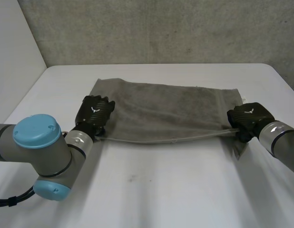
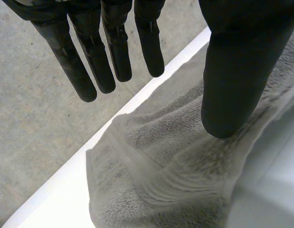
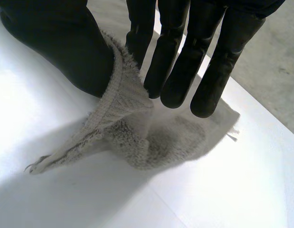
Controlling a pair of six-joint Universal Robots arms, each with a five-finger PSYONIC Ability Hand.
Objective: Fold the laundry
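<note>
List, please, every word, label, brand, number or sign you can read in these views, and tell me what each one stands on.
No words or numbers can be read in any view.
On the back of the left hand: a small white winged mark, no letters.
On the back of the right hand: the same white mark, no letters.
On the grey towel: plain pile, no print.

My right hand (image 3: 185, 52) has the grey towel's (image 3: 156, 137) hemmed edge pinched between thumb (image 3: 61, 52) and straight fingers (image 3: 218, 71), raised off the white table (image 3: 66, 199). The towel corner lies bunched under my fingertips, with a frayed tip trailing out beside the thumb.
</note>
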